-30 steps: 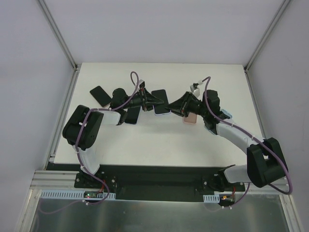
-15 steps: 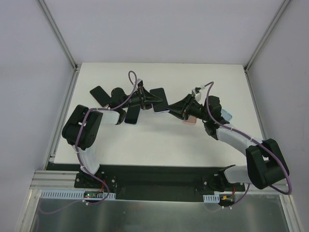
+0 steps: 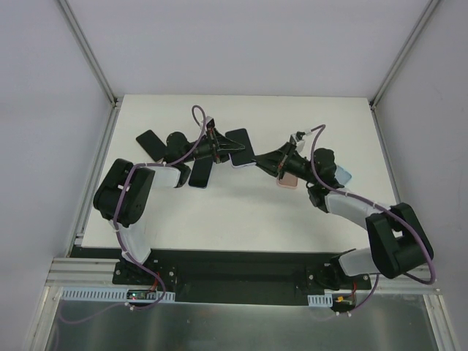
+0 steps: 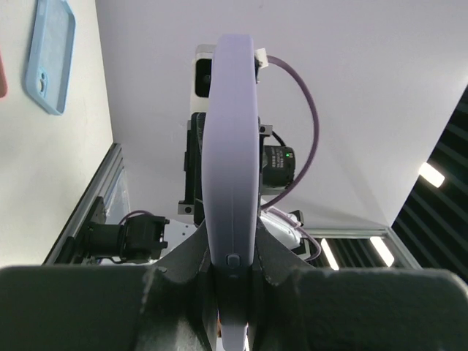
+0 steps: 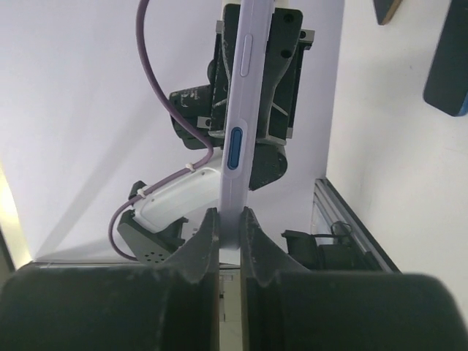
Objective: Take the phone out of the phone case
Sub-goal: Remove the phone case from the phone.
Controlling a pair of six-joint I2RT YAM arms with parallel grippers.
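The phone in its lavender phone case hangs above the middle of the table, held at both ends. My left gripper is shut on the left end. In the left wrist view the case's rounded edge rises straight up from between the left gripper's fingers. My right gripper is shut on the right end. In the right wrist view the thin lavender edge, with a blue button, stands clamped in my right gripper. I cannot tell whether phone and case have come apart.
A black phone lies at the back left, and a dark phone under the left arm. A pink case and a light blue case lie under the right arm. The light blue case also shows in the left wrist view.
My right gripper has shut on the right end of the cased phone. Both grippers and the phone are still about where they were.
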